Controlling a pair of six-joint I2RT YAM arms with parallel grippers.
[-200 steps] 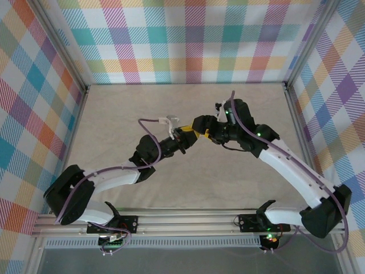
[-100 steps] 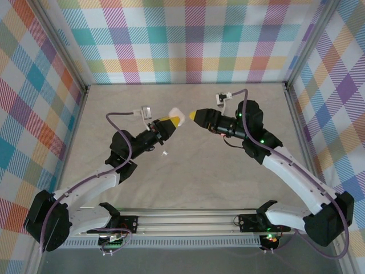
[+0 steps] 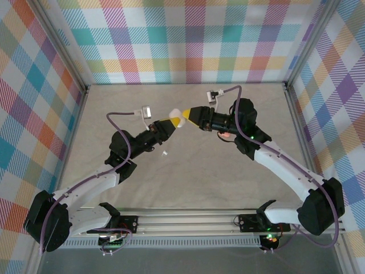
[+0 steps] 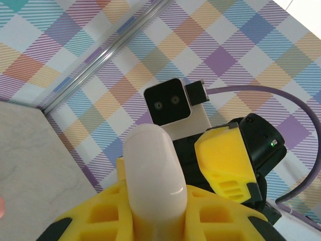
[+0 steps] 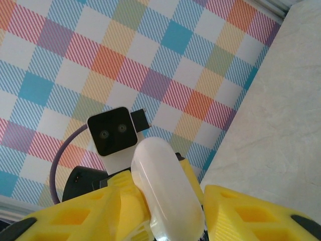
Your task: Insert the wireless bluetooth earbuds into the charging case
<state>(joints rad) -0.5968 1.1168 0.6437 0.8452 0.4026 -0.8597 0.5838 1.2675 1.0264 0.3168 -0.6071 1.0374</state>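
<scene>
Plaid walls [image 3: 188, 40] — beige tabletop [image 3: 199, 182]

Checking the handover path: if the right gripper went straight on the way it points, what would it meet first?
The white charging case held by the left gripper; it seems to sit between the fingers of the right gripper, depth unclear.

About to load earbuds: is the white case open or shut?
Shut: the case, held in the left gripper, shows a smooth, unbroken white shell with no lid raised in both wrist views.
</scene>
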